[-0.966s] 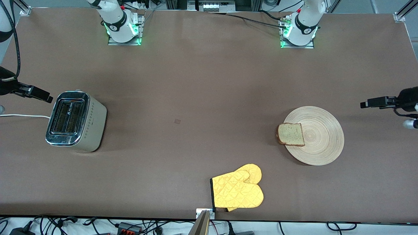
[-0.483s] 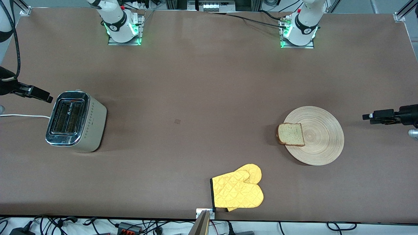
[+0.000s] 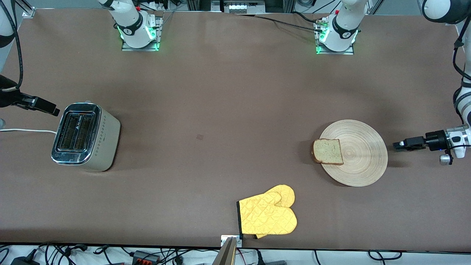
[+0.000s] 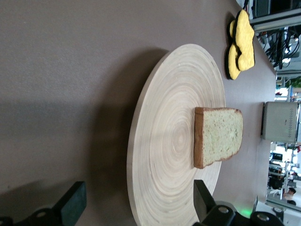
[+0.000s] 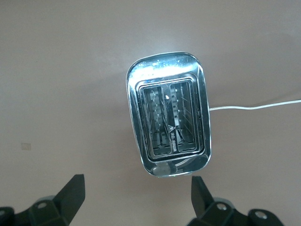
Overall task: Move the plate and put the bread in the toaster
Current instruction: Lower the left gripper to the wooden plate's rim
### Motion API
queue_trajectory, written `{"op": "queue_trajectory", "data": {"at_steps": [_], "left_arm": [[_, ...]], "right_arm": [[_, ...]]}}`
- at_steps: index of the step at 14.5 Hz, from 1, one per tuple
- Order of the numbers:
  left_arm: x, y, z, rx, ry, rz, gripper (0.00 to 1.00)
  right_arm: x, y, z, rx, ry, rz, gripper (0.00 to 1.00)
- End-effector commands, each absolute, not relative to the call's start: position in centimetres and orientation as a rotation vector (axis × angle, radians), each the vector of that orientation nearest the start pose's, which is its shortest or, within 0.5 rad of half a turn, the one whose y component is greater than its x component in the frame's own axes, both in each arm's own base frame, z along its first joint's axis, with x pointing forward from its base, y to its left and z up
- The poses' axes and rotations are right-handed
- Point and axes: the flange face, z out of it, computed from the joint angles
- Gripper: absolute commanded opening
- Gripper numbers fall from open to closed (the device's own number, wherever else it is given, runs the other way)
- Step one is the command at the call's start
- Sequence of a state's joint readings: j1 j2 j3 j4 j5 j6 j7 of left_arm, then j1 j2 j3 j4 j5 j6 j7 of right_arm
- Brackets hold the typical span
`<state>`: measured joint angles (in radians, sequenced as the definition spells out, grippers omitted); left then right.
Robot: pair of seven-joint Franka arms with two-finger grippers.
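Note:
The light-wood plate (image 3: 364, 165) lies toward the left arm's end of the table. The bread (image 3: 327, 151) rests on the plate's edge that faces the toaster and overhangs it slightly. My left gripper (image 3: 394, 145) is low and open, just short of the plate's rim at the left arm's end. In the left wrist view the plate (image 4: 160, 155) and bread (image 4: 221, 136) lie ahead of the open left gripper (image 4: 137, 201). The toaster (image 3: 86, 137) stands at the right arm's end. My right gripper (image 3: 54, 110) hangs open beside it; in the right wrist view the toaster (image 5: 171, 120) shows two empty slots past the right gripper (image 5: 136, 194).
A yellow oven mitt (image 3: 268, 215) lies near the table's front edge, nearer the camera than the plate. The toaster's white cord (image 3: 25, 130) runs off the right arm's end of the table. My two arms come in from the table's opposite ends.
The left gripper has come down and moved in toward the plate's rim. The right arm, plate, bread and toaster have not moved.

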<state>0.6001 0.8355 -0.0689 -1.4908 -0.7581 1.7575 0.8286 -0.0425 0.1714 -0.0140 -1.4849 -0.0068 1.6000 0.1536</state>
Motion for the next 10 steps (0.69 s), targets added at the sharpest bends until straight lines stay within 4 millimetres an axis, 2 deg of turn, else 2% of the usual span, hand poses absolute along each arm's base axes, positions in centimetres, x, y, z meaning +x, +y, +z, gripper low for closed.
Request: {"op": "queue_trajectory", "data": {"at_steps": [1,2,5,6,8,9,10], "left_arm": [[60.4,28.2,15.2,2.204,0.097,0.069,0.78],[60.3,27.6,14.6,2.2,0.09,0.051,0.62],[60.3,26.1,12.4,2.169,0.09,0.018,0.41],[60.4,25.6,12.3,2.168,0.082,0.009,0.28],[60.5,25.1,12.2,2.166,0.081,-0.001,0.09],[60.2,25.0,11.9,2.16,0.096,-0.015,0.03],[60.2,24.8,11.8,2.159,0.1,-0.02,0.02]], "right_arm": [[60.4,-3.3,57.1,-3.132,0.335,0.091,1.0],[60.4,-3.3,57.1,-3.132,0.335,0.091,1.0],[60.4,-3.3,57.1,-3.134,0.332,0.091,1.0],[60.4,-3.3,57.1,-3.134,0.332,0.091,1.0],[60.4,-3.4,57.1,-3.133,0.335,0.091,1.0],[60.4,-3.4,57.1,-3.133,0.335,0.091,1.0],[60.4,-3.4,57.1,-3.133,0.335,0.091,1.0]]}}
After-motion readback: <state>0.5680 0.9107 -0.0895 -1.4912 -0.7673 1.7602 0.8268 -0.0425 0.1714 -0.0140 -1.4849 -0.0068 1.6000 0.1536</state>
